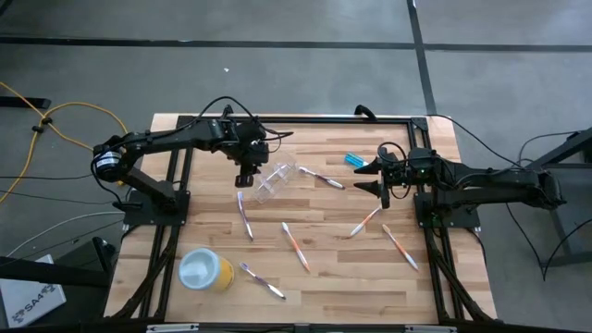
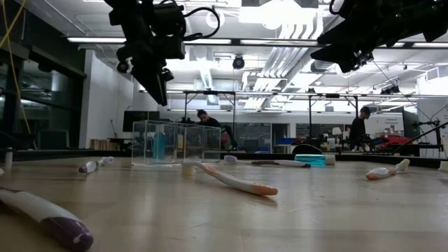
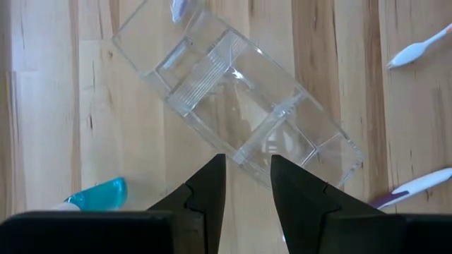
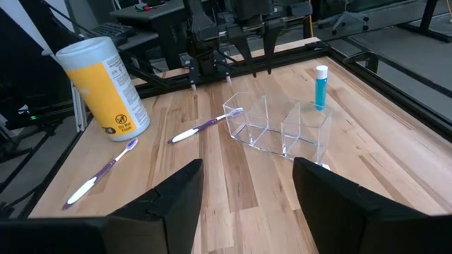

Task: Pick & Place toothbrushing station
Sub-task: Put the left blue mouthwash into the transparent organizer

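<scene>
The left gripper (image 1: 244, 178) hangs directly above one edge of a clear plastic organizer (image 1: 275, 180). Its two dark fingers (image 3: 212, 185) point down with a narrow gap between them and hold nothing. That gap sits over the organizer's nearer wall, so the likely intent is to pinch that thin wall and lift.

The organizer is a transparent rectangular box split into compartments, one with a ribbed floor. It stands upright on the wooden table (image 1: 324, 277), turned diagonally to the gripper. It looks empty. Being thin and slick, it may slip or tip if it is gripped off-centre.

A blue tube (image 4: 321, 87) stands just past the organizer, away from the right gripper. Toothbrushes lie scattered flat. A purple-handled one (image 4: 205, 128) has its head touching the organizer. An orange-tipped one (image 1: 296, 247) lies well clear of both grippers. A yellow canister (image 1: 205, 270) sits far from the left gripper.

The right gripper (image 1: 376, 177) waits on the organizer's other side, raised off the table, fingers spread wide and empty.
</scene>
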